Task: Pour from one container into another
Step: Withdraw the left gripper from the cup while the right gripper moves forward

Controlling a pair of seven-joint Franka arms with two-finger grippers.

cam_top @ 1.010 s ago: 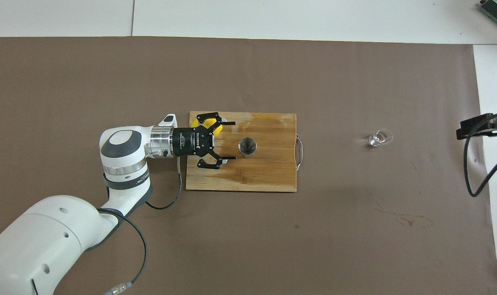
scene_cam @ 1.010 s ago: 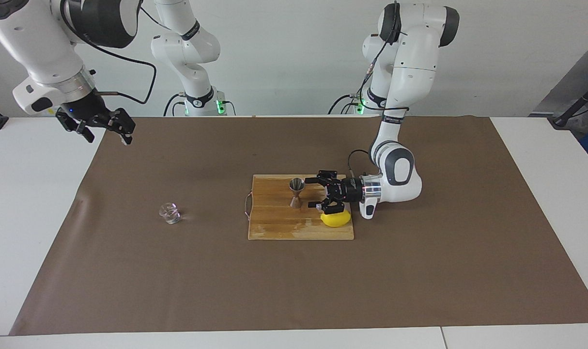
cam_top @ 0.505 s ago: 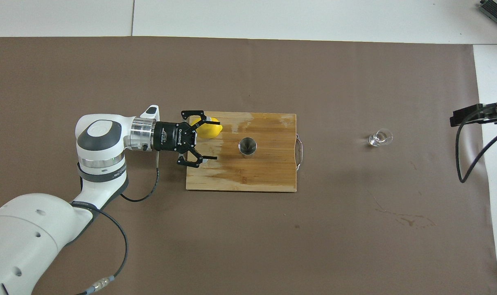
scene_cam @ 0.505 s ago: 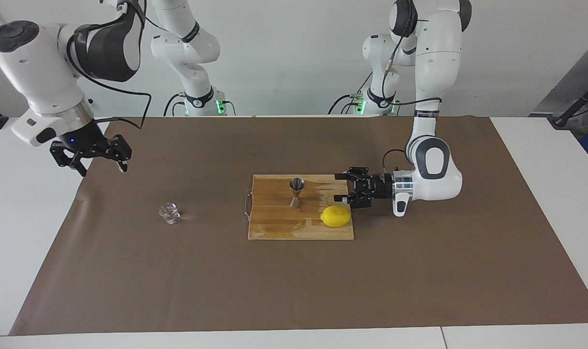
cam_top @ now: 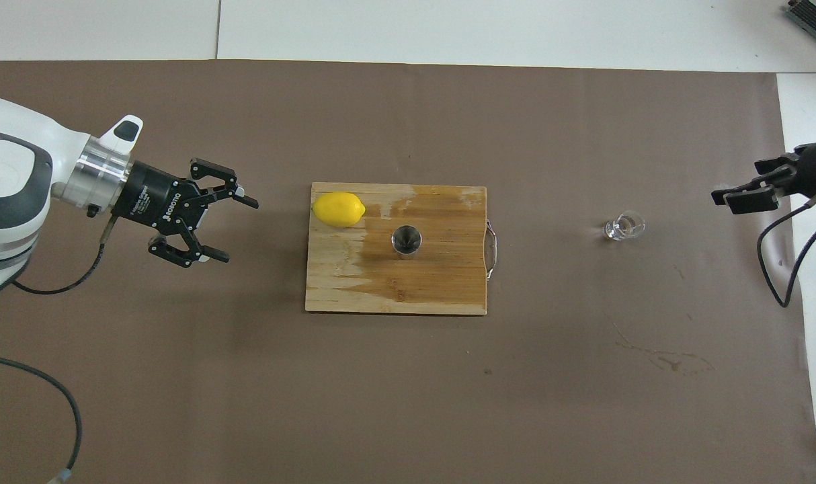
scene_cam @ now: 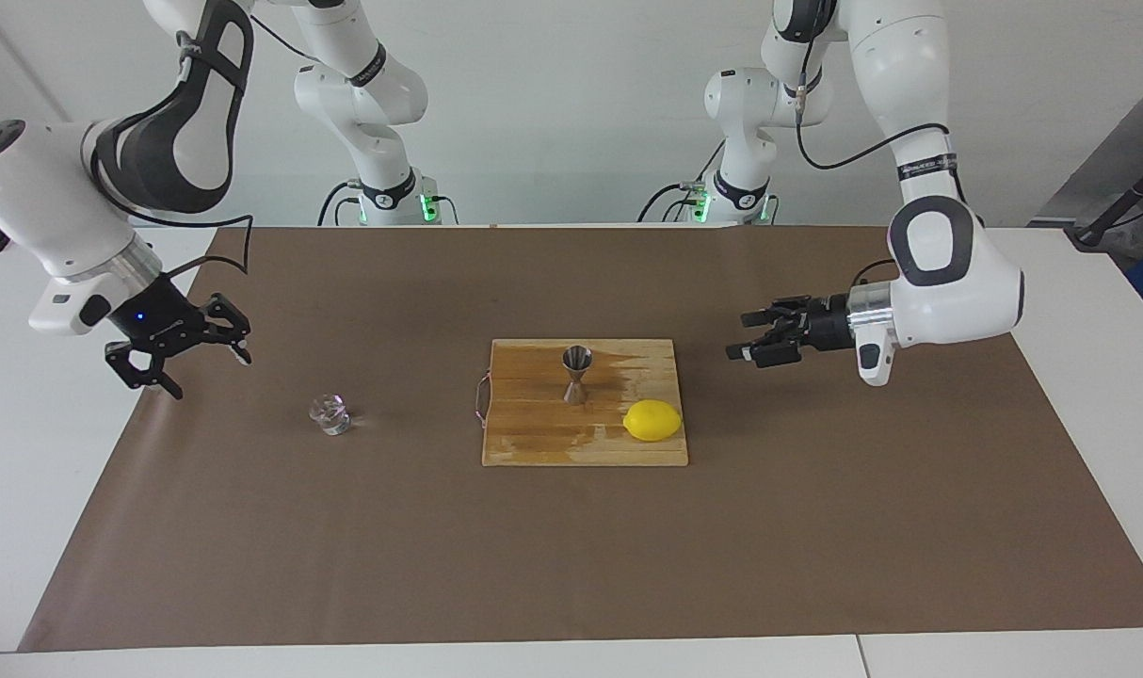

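Both the left gripper (scene_cam: 741,337) and right gripper (scene_cam: 200,367) hang over the brown paper (scene_cam: 571,565), fingers spread wide, holding nothing.

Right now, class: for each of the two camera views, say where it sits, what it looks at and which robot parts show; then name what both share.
Facing view: high across the table, looking at both arms' bases; left gripper and right gripper show, both open.
Overhead view: above the robots' end, looking steeply down; left gripper with forearm, right gripper at the edge.
Shared: glass cup, jigger and lemon on the cutting board.
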